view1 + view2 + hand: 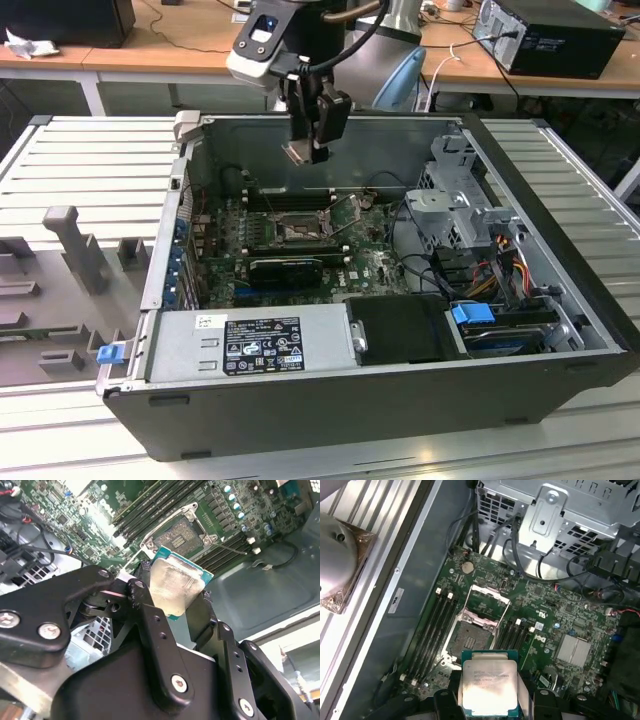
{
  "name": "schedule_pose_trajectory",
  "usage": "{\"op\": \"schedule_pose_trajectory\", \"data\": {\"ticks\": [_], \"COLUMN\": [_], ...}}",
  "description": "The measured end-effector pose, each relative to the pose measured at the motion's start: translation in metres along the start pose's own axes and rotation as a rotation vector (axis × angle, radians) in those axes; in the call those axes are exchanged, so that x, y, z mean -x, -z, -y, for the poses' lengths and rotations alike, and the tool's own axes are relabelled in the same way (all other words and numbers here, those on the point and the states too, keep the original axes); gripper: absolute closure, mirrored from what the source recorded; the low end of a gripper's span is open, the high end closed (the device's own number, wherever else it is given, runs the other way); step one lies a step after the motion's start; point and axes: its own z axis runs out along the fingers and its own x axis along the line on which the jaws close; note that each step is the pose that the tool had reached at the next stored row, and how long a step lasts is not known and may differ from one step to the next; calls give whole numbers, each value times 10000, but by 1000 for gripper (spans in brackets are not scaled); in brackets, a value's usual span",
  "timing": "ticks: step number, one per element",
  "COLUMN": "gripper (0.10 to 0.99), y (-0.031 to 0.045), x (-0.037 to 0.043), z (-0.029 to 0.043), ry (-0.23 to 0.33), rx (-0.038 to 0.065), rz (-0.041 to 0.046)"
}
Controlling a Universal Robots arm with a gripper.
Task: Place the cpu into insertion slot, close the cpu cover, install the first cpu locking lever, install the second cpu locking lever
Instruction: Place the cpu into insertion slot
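Our fingers pinch the cpu above the motherboard. The insertion slot lies empty, so we judge nothing installed yet.

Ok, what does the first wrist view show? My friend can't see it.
The pincer holds the cpu, silver top showing, over the green board inside an open computer case. Just past it lies the slot, uncovered, its cover swung open, with long black memory slots on both sides.
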Motion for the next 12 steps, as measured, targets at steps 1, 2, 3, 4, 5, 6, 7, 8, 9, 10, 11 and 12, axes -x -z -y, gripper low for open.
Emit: {"op": "schedule_pose_trajectory", "data": {"ticks": [1,2,3,4,5,6,7,8,9,10,11,12], "gripper": [561,561,561,561,561,561,561,561,561,561,561,561], "y": [0,-1,-1,-1,-2,-2,-2,-3,-3,-4,-4,-5], "x": [0,0,0,0,0,0,0,0,0,0,0,0], "z": [0,0,0,0,0,0,0,0,0,0,0,1], "ry": [-168,-376,-469,-642,-851,-942,-1019,-1147,-1234,-1295,-1404,-1493], "rx": [0,3,4,5,8,10,11,12,14,14,16,17], "rz": [16,36,45,61,79,87,93,104,111,116,125,133]}}
